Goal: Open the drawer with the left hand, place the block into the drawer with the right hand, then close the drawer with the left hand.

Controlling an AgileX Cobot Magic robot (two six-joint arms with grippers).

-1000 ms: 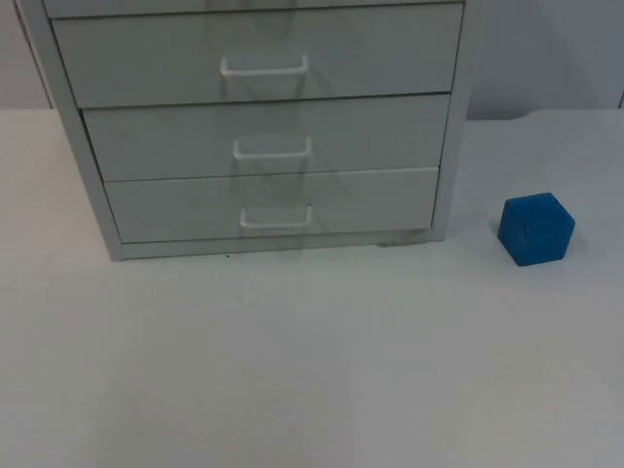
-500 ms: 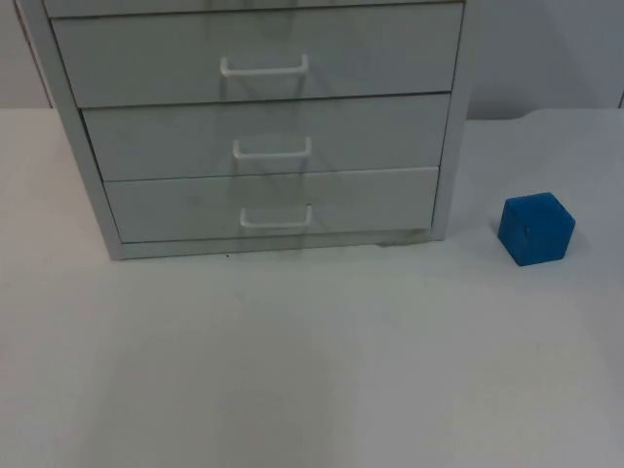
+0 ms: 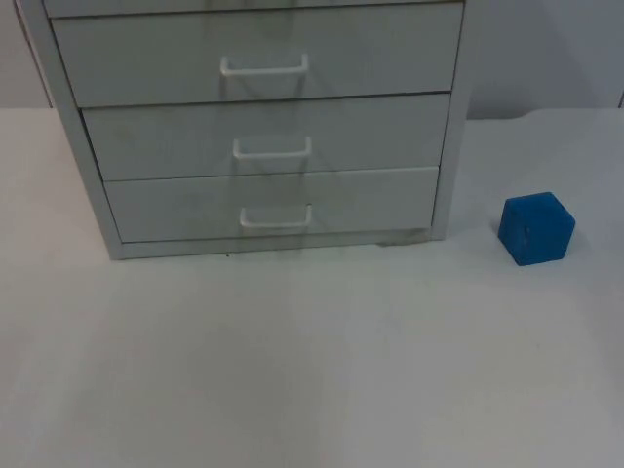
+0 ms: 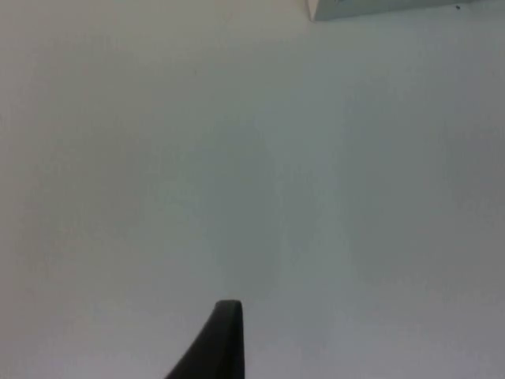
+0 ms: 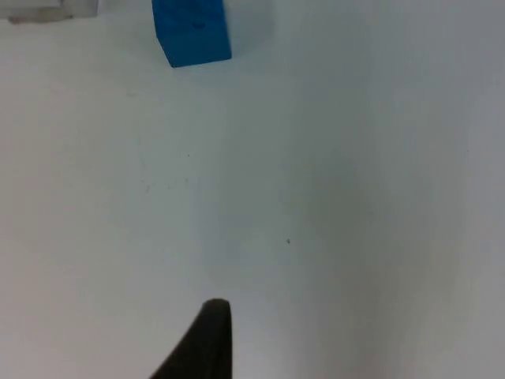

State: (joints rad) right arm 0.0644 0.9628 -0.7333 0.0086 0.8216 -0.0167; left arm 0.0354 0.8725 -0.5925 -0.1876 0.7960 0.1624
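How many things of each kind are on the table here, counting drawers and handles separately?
Cabinet: 1
Drawers, all shut: 4, the top one only partly in view
White handles: 3
Blue block: 1
Total: 9

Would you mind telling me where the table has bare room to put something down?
The broad white table in front of the drawer cabinet is free, as is the strip between cabinet and blue block. Tightest is right around the block.
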